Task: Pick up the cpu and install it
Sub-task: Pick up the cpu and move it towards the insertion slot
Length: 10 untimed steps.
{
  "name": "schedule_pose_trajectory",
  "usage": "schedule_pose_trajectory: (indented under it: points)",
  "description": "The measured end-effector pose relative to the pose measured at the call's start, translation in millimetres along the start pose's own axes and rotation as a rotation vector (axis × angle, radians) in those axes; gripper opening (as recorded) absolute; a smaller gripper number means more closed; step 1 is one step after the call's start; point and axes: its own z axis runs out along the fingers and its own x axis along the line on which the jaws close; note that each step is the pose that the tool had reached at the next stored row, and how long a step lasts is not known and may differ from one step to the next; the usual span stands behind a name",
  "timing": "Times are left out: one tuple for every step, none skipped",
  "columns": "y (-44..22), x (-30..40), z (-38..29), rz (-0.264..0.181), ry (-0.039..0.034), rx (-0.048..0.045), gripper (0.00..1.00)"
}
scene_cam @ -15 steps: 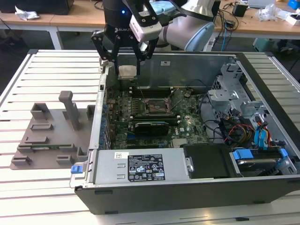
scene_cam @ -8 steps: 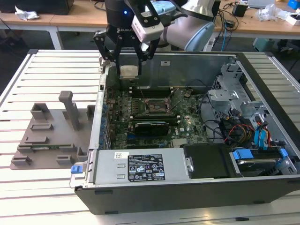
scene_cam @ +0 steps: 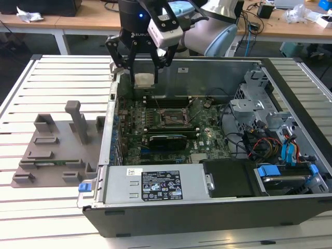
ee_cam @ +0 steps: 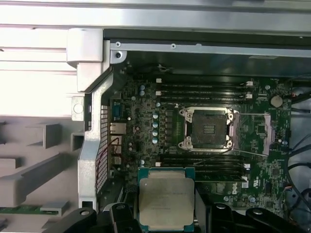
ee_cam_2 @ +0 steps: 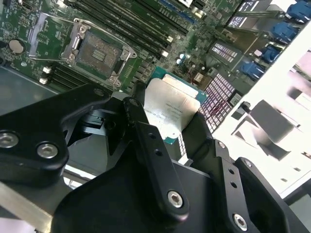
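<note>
We see cpu [ee_cam: 166, 199] clamped flat in gripper [scene_cam: 144, 72], hanging above motherboard [ee_cam: 146, 121] inside open computer case [scene_cam: 207, 207]. Both wrist views give us dull silver lid, green rim. Exterior view adds pale slatted worktop [scene_cam: 57, 78]. Socket [ee_cam: 208, 128] square, black, metal-framed, uncovered, well apart from cpu.

The cpu [ee_cam: 166, 196] is pale silver with a teal-green rim, the hand [scene_cam: 144, 78] black, the motherboard [ee_cam: 146, 126] dark green
</note>
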Motion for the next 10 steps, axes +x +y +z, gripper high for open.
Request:
schedule_pose_trajectory:
  points:
    - [1.1, -0.2, 1.0, 0.000, 0.0001, 0.0002, 0.55]
    - [2.5, -0.3, 1.6, 0.000, 0.0000, 0.0001, 0.55]
    - [4.5, -0.5, 2.3, 0.000, 0.0001, 0.0003, 0.55]
    - [6.2, -1.0, 3.0, 0.000, 0.0001, 0.0003, 0.55]
    - [8.3, -2.0, 4.0, -0.001, 0.0000, 0.0002, 0.55]
    - [9.8, -3.1, 4.7, -0.001, 0.0000, 0.0003, 0.55]
    - [11.7, -5.1, 6.0, -0.002, 0.0001, 0.0004, 0.55]
    - [12.7, -7.0, 6.8, -0.002, 0.0001, 0.0006, 0.55]
    - [13.3, -8.6, 7.4, -0.002, 0.0000, 0.0007, 0.55]
    - [14.5, -12.2, 9.0, -0.002, 0.0000, 0.0011, 0.55]
